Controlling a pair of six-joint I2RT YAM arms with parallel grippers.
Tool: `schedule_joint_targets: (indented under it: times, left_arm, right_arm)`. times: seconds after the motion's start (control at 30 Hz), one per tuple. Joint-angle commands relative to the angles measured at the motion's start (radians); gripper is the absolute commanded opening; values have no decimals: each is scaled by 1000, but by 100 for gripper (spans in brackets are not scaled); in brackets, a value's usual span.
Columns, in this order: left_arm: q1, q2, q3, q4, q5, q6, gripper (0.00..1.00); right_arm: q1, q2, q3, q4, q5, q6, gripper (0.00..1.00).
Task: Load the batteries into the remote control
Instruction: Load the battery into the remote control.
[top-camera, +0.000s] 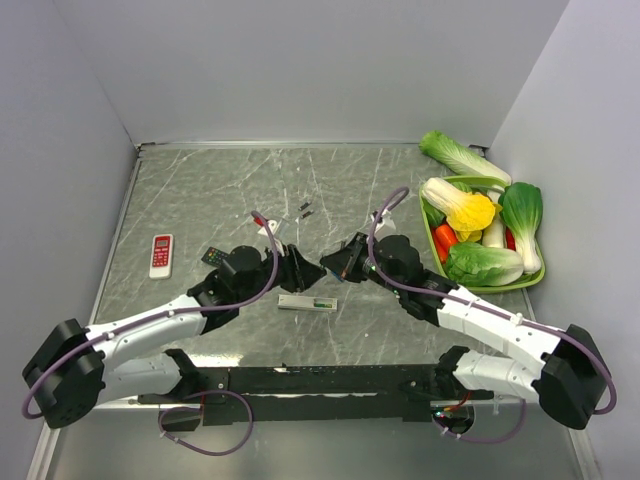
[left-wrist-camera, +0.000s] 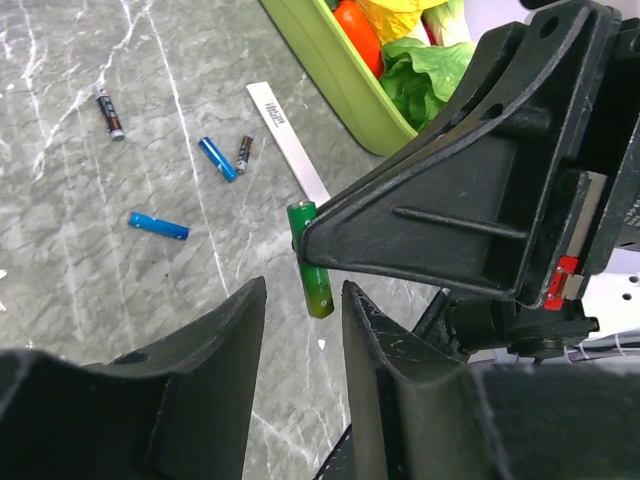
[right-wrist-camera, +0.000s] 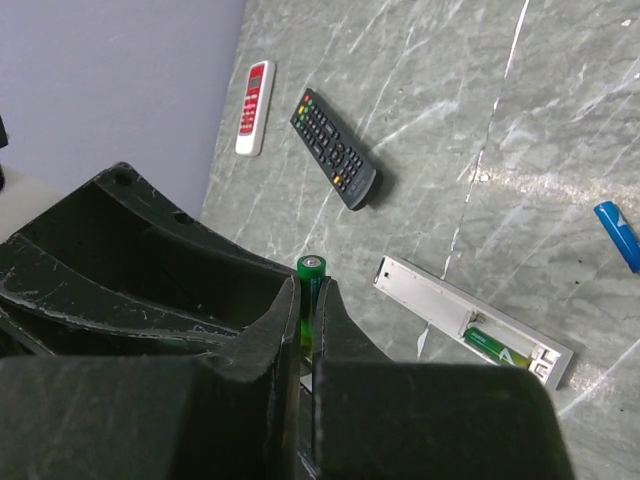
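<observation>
My right gripper (right-wrist-camera: 310, 288) is shut on a green battery (right-wrist-camera: 311, 266) that stands upright between its fingers, above the table. In the left wrist view the lower end of this battery (left-wrist-camera: 312, 270) hangs between the tips of my left gripper (left-wrist-camera: 300, 300). That gripper's jaws are partly open, with a gap on the left side. The silver remote control (right-wrist-camera: 440, 300) (top-camera: 307, 302) lies back up with its compartment open and one green battery (right-wrist-camera: 497, 346) inside; it also shows below the two grippers. Several loose batteries, blue (left-wrist-camera: 158, 226) and black (left-wrist-camera: 110, 112), lie on the table.
A black remote (right-wrist-camera: 334, 148) and a white-and-red remote (right-wrist-camera: 254, 108) lie at the left. A green basket (top-camera: 430, 238) of toy vegetables stands at the right wall. A thin white strip (left-wrist-camera: 288, 140) lies near the loose batteries. One more blue battery (right-wrist-camera: 618, 235) lies right of the silver remote.
</observation>
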Motion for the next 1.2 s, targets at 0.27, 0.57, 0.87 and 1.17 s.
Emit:
schedule_joint_targets:
  times: [0.27, 0.57, 0.87, 1.17]
  left_arm:
    - [-25, 33, 61, 36, 16, 8, 20]
    - [-24, -31, 76, -120, 24, 157, 1]
    - [-73, -40, 127, -253, 185, 359, 1]
    - [-211, -13, 152, -257, 194, 445, 1]
  right_arm:
    - [23, -45, -9, 54, 6, 5, 0]
    - [14, -151, -3, -7, -32, -168, 50]
    - [-49, -263, 179, -477, -267, -562, 88]
    - [-138, -189, 260, -677, -479, -638, 77]
